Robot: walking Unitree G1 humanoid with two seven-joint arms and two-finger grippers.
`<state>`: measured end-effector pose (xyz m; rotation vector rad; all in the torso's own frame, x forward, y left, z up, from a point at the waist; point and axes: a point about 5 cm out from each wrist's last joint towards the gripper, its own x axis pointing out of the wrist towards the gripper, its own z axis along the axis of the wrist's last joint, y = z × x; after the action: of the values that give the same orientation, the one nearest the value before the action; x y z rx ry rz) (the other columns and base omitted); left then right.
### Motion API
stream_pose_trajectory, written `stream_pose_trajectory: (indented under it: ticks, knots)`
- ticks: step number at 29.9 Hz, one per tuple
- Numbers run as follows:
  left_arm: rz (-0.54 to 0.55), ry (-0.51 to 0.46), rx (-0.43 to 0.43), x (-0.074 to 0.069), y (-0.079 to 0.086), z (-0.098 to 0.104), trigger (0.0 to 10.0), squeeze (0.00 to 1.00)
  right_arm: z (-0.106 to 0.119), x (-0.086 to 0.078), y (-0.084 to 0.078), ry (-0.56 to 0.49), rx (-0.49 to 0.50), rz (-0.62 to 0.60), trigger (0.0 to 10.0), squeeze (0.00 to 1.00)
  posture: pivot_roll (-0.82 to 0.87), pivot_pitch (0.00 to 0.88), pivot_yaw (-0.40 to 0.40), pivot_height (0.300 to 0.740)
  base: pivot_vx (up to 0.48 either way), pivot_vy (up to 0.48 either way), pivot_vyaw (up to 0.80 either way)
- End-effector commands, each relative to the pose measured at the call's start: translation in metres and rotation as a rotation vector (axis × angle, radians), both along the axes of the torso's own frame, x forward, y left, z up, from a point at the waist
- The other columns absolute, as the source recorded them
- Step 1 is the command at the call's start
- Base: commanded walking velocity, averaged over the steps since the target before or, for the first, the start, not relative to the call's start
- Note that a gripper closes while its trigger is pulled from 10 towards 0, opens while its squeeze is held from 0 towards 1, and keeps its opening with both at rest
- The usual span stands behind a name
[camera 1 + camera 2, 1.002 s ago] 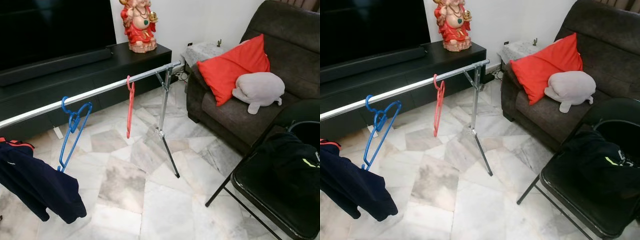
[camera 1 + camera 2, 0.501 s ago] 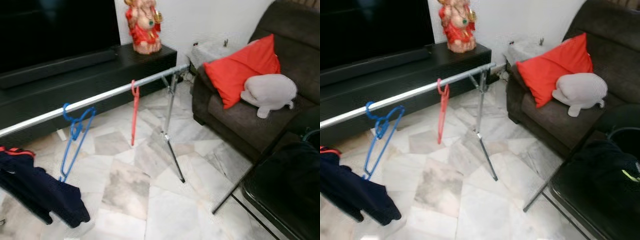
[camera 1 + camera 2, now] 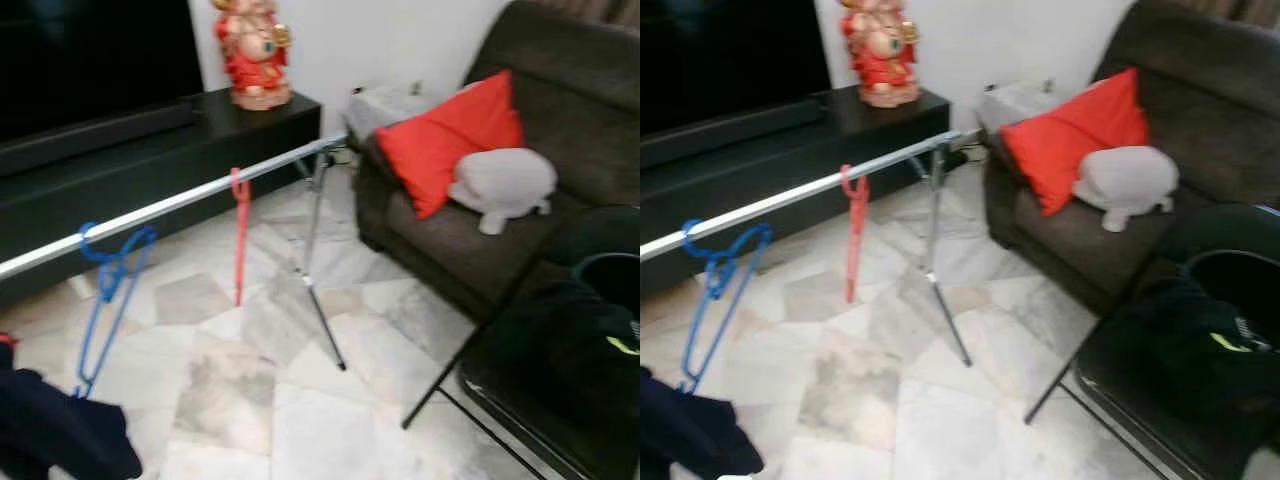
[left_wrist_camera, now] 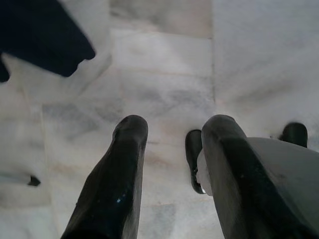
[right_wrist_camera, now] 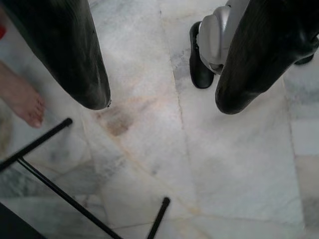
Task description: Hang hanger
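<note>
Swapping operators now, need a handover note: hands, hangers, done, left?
Left hand open, empty, pointing at the marble floor.
Right hand open, empty, also hanging over the floor; a person's bare foot is close by.
Blue plastic hanger and red plastic hanger hang on the silver metal rail.
Dark clothing lies on the black folding chair. No hanger in hand; pick the next one.

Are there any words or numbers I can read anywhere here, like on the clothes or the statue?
No text can be read anywhere.
Dark garment on the folding chair: a small yellow-green mark, too blurred to tell whether it is a logo or letters.
Red statue on the TV cabinet: no writing visible.
Blue hanger, red hanger, red cushion: plain, no labels.
</note>
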<state>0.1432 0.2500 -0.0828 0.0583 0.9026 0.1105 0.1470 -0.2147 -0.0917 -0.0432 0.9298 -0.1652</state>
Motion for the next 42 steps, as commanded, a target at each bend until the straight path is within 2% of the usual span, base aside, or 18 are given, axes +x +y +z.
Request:
stream_pose_trajectory:
  ticks: [1,30,37,42]
  knots:
    - [0.006,0.018,-0.006,-0.0045,-0.0006,-0.0022,10.0,0.0,-0.001,-0.004,-0.0034,0.012,-0.004,-0.015,10.0,0.0,0.04,0.05,0.002,0.74,0.0,0.0,-0.77]
    - [-0.019,0.033,0.02,-0.0054,0.0013,-0.0022,10.0,0.0,-0.0015,-0.003,0.0002,0.015,0.002,-0.017,10.0,0.0,0.05,0.057,0.01,0.74,0.0,-0.094,-0.77]
    - [0.003,0.038,0.014,-0.0079,0.0033,-0.0027,10.0,0.0,-0.0013,-0.0023,0.0009,0.011,0.003,-0.015,10.0,0.0,0.05,0.056,0.01,0.74,0.0,-0.118,-0.77]
    - [0.017,0.033,-0.001,-0.0087,0.0034,-0.0029,10.0,0.0,0.0006,0.0012,0.0014,-0.019,0.003,-0.016,10.0,0.0,0.05,0.055,0.008,0.74,0.0,0.0,0.0]
